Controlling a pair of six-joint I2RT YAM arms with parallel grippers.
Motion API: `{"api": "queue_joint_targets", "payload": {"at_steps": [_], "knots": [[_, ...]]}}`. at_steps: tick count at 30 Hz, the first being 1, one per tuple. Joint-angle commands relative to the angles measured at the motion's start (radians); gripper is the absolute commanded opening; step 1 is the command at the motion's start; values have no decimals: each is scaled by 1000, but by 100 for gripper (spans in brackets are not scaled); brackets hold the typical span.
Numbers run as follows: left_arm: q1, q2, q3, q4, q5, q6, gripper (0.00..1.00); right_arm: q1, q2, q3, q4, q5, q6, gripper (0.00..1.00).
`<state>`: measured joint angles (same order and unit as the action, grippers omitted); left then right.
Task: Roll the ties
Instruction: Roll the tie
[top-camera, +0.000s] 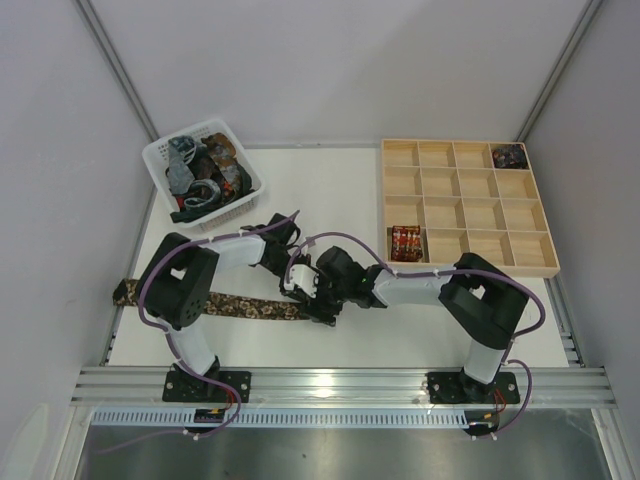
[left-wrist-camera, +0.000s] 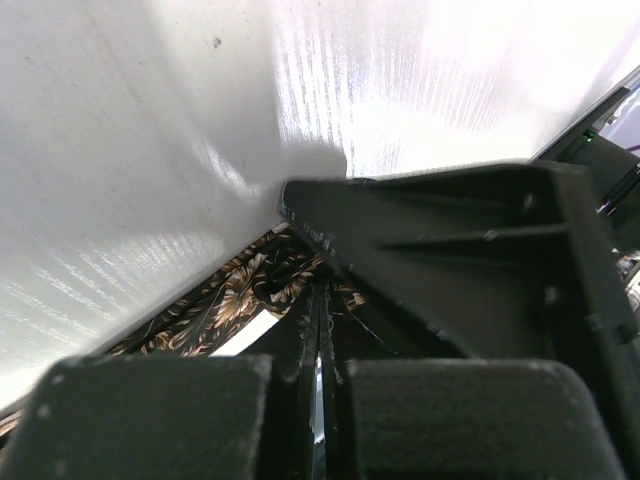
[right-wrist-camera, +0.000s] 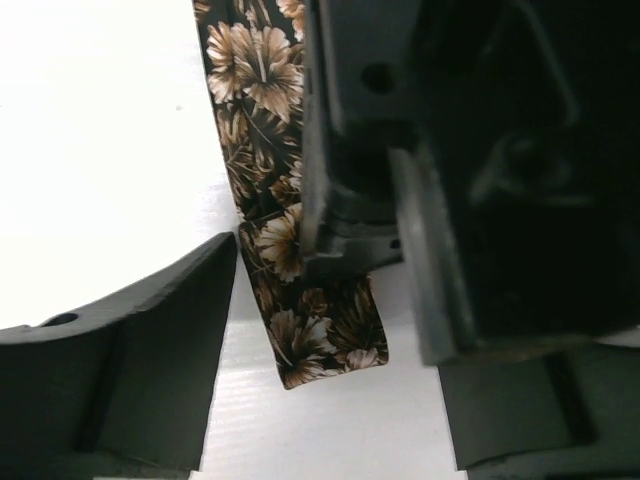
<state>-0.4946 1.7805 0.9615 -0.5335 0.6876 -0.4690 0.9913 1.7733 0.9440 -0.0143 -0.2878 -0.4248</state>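
Right now my left hand (left-wrist-camera: 318, 300) is pinched almost flat on one end of the long dark brown fabric necktie with tan floral print (right-wrist-camera: 320, 340). The necktie lies stretched along the white counter (top-camera: 330, 190) on the near side of the white plastic basket (top-camera: 180, 136), running from past the basket's left corner to past its right. My right hand (right-wrist-camera: 325, 290) is spread wide with a finger either side of that same end, gripping nothing.

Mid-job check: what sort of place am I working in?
Likely a lab test cell: plain white wall panels enclose the table, an aluminium rail carries the arm bases, and a basket of ties, a wooden compartment tray and one floral tie are staged for the job.
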Motion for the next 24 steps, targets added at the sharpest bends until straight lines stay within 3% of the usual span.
{"api": "queue_joint_targets", "payload": {"at_steps": [1, 5, 9, 13, 16, 24], "knots": [[14, 8, 31, 6, 12, 33, 0, 3, 31, 6, -4, 1, 11, 73], [18, 14, 40, 3, 16, 38, 1, 3, 34, 7, -4, 15, 27, 59], [22, 17, 48, -6, 16, 47, 1, 3, 34, 7, 0, 30, 49, 56], [28, 19, 49, -8, 20, 52, 0, 3, 14, 4, 4, 81, 83, 84], [30, 19, 57, -11, 20, 53, 0, 3, -35, -28, 37, 130, 113, 100], [33, 31, 80, -23, 27, 61, 0, 3, -257, -132, 19, 272, 259, 100]]}}
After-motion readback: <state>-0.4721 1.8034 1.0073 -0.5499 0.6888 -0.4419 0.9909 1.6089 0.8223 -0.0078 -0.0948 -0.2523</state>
